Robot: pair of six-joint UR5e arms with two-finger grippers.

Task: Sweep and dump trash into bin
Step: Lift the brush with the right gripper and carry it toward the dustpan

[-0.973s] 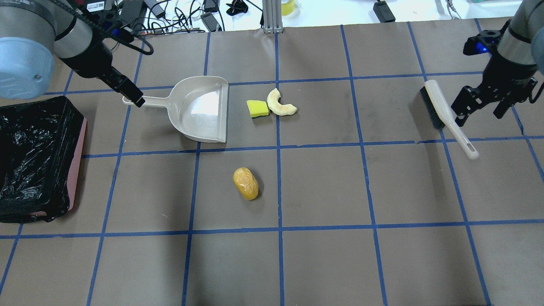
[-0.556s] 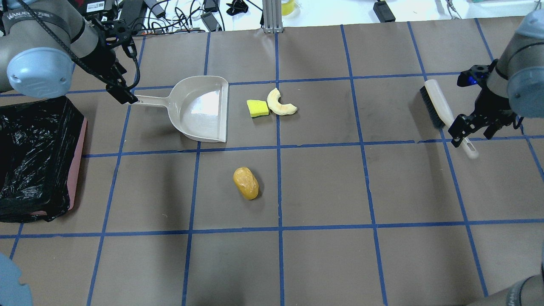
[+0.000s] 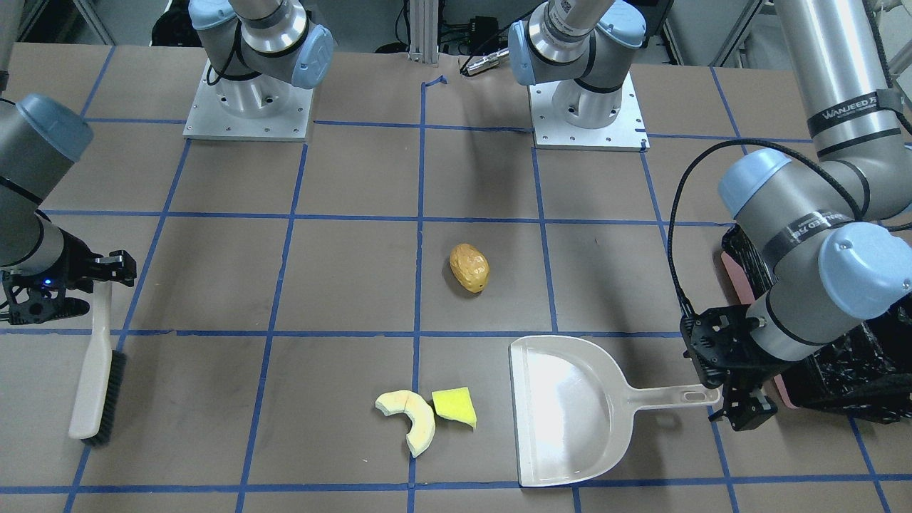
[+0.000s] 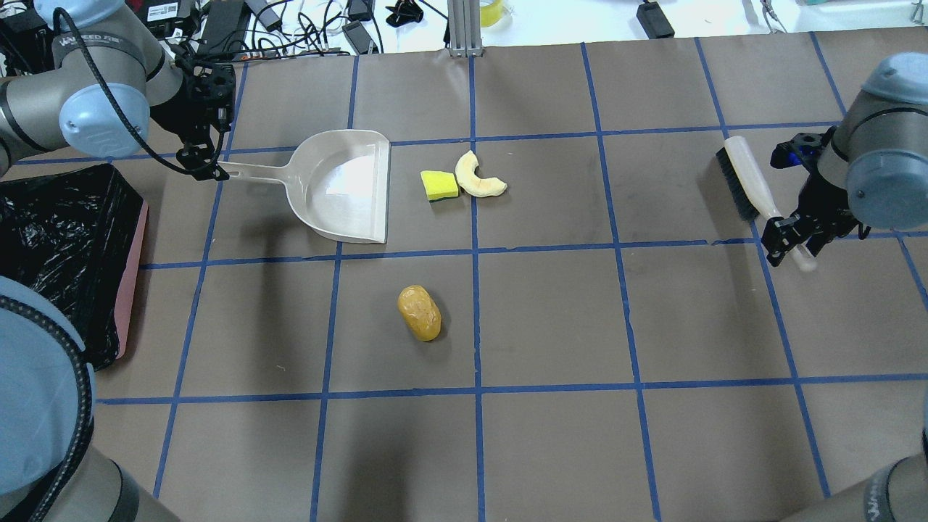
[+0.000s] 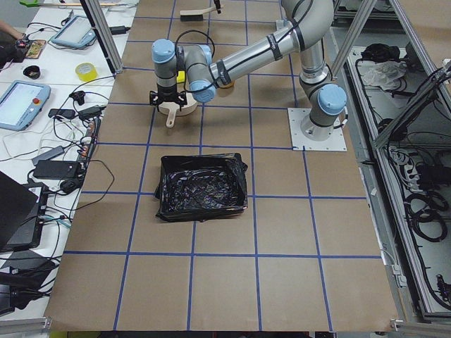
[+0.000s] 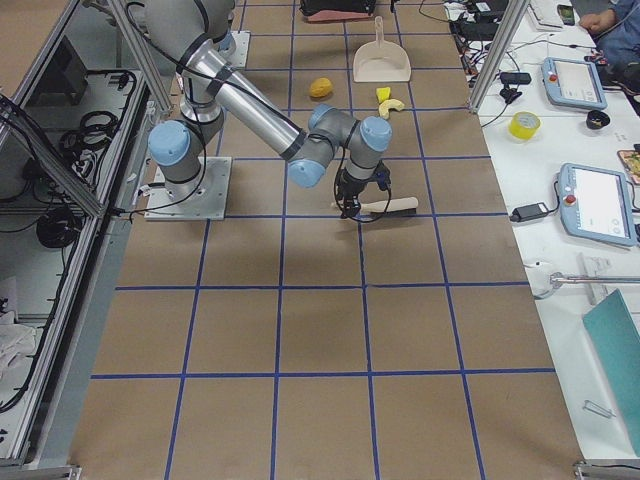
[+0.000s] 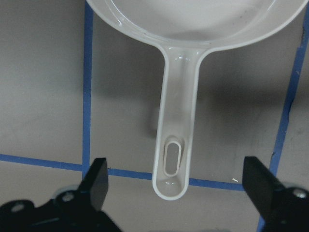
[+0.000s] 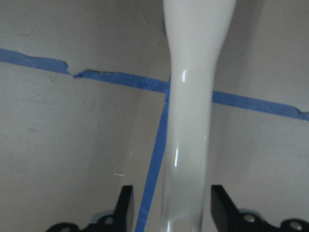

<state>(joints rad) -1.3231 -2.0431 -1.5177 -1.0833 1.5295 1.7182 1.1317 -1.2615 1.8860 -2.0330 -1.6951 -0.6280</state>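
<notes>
over the dustpan handle's tip, the left gripper hangs wide open. the right gripper straddles the brush handle, seemingly unclamped. yellow-green wedge, cream crescent and potato lump lie on the table, well apart from the bin.

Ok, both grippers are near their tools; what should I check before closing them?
1. Left gripper open, its height relative to the handle of the cream-white plastic dustpan: cannot tell.
2. Right gripper open, astride the handle of the white-backed black-bristle brush: ok.
3. Pan mouth faces the yellow-green wedge and pale cream crescent: ok.
4. Tan-orange oval lump in the pan's line: not ok, it lies aside.
5. Black-bag-lined pink tub open-topped: ok.
6. Grip height on both handles: cannot tell.
</notes>
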